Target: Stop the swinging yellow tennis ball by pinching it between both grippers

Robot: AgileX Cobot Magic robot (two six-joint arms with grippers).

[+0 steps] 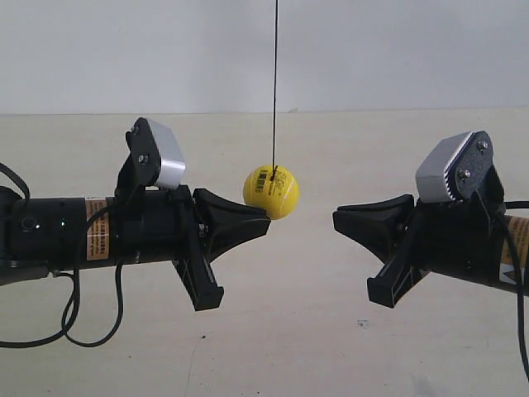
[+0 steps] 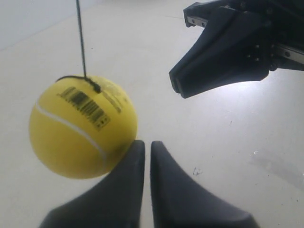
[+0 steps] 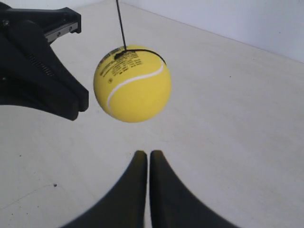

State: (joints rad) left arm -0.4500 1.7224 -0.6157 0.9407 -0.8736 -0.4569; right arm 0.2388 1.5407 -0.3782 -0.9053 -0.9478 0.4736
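Left gripper [image 2: 144,143] beside yellow tennis ball [image 2: 83,142], white seam [image 2: 57,119]

The yellow tennis ball [image 1: 271,191] is hung on a string [image 1: 275,83] between the left gripper [image 1: 266,220], whose tips are close to it, and the right gripper [image 1: 335,219], set apart from it.

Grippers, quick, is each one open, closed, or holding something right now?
Left gripper: closed, gripping nothing; its tip is close to the yellow tennis ball.
Right gripper: closed, gripping nothing; apart from the ball.
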